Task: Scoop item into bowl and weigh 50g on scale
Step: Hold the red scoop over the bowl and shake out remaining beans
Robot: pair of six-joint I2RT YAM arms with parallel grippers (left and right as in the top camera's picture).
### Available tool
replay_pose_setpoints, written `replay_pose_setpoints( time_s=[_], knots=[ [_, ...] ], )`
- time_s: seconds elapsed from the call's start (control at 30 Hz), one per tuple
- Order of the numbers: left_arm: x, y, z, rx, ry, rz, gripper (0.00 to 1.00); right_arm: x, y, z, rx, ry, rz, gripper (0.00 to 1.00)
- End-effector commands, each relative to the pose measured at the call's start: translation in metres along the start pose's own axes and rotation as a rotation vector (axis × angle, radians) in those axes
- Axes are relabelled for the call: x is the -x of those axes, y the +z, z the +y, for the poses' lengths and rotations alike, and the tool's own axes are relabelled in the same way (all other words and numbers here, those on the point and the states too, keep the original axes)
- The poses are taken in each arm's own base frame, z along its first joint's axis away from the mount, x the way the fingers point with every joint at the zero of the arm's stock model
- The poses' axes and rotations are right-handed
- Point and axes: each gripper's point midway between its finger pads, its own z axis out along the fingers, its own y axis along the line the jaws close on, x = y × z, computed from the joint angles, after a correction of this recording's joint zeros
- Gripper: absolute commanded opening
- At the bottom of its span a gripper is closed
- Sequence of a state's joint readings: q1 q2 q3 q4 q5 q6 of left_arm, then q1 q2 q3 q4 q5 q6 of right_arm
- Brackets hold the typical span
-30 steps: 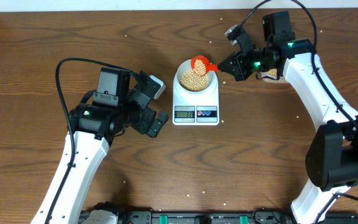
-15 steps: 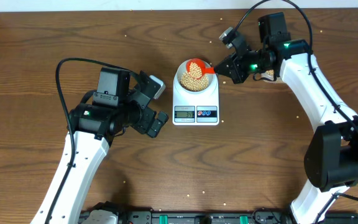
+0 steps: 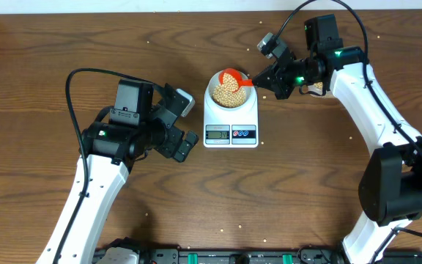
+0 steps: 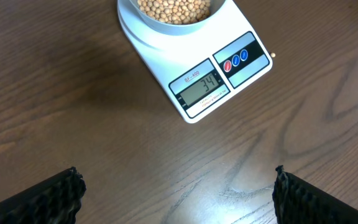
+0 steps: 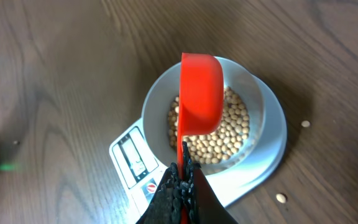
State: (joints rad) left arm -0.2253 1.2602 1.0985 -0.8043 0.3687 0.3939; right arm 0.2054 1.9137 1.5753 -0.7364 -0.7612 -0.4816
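Pinching the handle of the red scoop (image 5: 201, 93) between fully closed jaws, the right gripper (image 5: 180, 180) holds it tilted, with beans in it, above the bowl (image 5: 157, 102). The bowl sits on the scale (image 4: 166, 68), part-filled with beans (image 5: 229, 134). The display (image 4: 202, 85) reads 34. The left gripper (image 4: 179, 190) hangs wide open and empty before the scale.

Your left hand (image 3: 187, 122) is hovering with fingers spread wide, its arm bending at the elbow. Your right hand (image 5: 180, 180) is clamping the red scoop (image 5: 201, 93) by its handle, its arm stretching inward.
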Motion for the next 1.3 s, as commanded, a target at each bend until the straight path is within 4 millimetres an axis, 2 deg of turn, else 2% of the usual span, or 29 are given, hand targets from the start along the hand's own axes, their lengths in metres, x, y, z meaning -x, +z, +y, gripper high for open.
replay_pose_setpoints(
  time_s=[0.0,0.1,0.2,0.3,0.4,0.5,0.6,0.77,1.13,1.27],
  knots=[
    [0.008,-0.006,-0.003,-0.006,0.023,-0.026,0.99,0.019,-0.014,0.006,-0.027,-0.067,-0.036,0.01],
    [0.008,-0.006,-0.003,-0.006,0.023,-0.026,0.99,0.017,-0.015,-0.004,-0.082,-0.045,-0.017,0.01],
    [0.008,-0.006,-0.003,-0.006,0.023,-0.026,0.99,0.019,-0.014,0.004,-0.041,-0.06,-0.032,0.01],
    [0.008,-0.006,-0.003,-0.006,0.023,-0.026,0.99,0.015,-0.015,-0.003,-0.076,-0.044,-0.012,0.01],
    [0.008,-0.006,-0.003,-0.006,0.023,-0.026,0.99,0.021,-0.015,0.007,-0.027,-0.061,-0.041,0.01],
    [0.008,-0.006,-0.003,-0.006,0.023,-0.026,0.99,0.016,-0.016,0.0,-0.065,-0.052,-0.016,0.01],
    [0.008,-0.006,-0.003,-0.006,0.023,-0.026,0.99,0.02,-0.017,0.006,-0.028,-0.056,-0.041,0.01],
    [0.008,-0.006,-0.003,-0.006,0.023,-0.026,0.99,0.017,-0.018,0.001,-0.048,-0.046,-0.029,0.01],
    [0.008,-0.006,-0.003,-0.006,0.023,-0.026,0.99,0.018,-0.017,0.005,-0.034,-0.081,-0.029,0.01],
    [0.008,-0.006,-0.003,-0.006,0.023,-0.026,0.99,0.015,-0.017,-0.002,-0.068,-0.093,-0.012,0.01]
  ],
)
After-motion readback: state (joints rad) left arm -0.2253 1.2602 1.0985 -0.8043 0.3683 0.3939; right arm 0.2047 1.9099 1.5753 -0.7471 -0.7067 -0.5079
